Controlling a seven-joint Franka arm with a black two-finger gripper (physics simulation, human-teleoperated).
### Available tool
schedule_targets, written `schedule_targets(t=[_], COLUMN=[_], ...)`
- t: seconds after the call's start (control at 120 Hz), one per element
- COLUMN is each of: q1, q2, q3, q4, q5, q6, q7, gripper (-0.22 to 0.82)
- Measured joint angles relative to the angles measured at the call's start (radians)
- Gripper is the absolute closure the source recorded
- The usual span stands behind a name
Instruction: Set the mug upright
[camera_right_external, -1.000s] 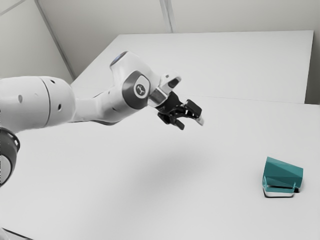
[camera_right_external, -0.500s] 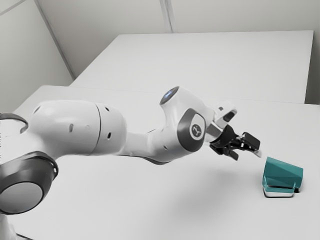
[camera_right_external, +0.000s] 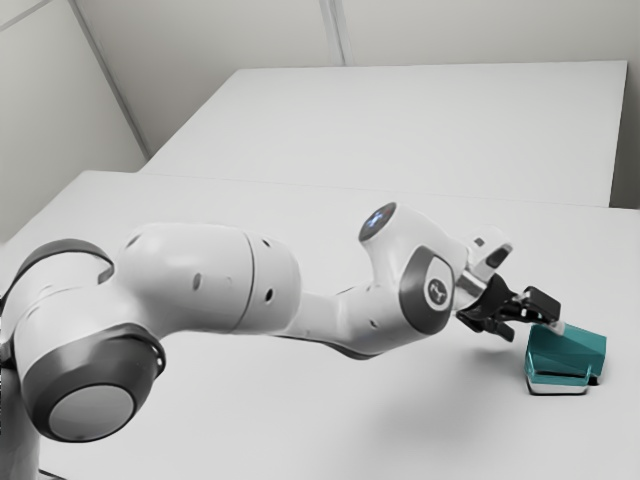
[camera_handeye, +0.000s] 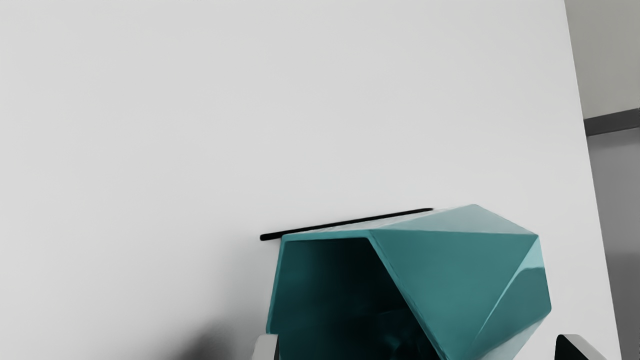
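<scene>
Since the earlier frame, the arm has carried the black two-finger gripper (camera_right_external: 533, 331) farther toward the exterior view's right and down, closing on the teal, faceted mug (camera_right_external: 567, 352), which has stayed where it was. The mug lies on its side on the smooth white table (camera_right_external: 420, 410), just ahead of the fingers, its open mouth turned toward the hand.

Judging by this, the step in hand is the final approach to a grasp. The next move likely calls for easing on until the mug's body sits well between the fingers, then closing; lifting and turning it onto its base would follow.

The hand is spread wide and holds nothing. In the wrist view one fingertip overlaps the edge of the mouth, while the other stands clear beyond the faceted side; whether the nearer one touches the rim cannot be told.
</scene>
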Motion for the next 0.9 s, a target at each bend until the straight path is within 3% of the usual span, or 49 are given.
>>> schedule_targets(t=[0.317,0.742,0.9], q1=[-0.023,-0.035,-0.039], q2=[0.075,0.090,0.102], q3=[-0.023,-0.025,-0.025], q4=[0.073,0.149,0.174], q5=[0.000,0.045,0.055], q6=[0.041,0.080,0.082], q7=[-0.004,-0.007,-0.012], gripper=[0.02,0.39,0.60])
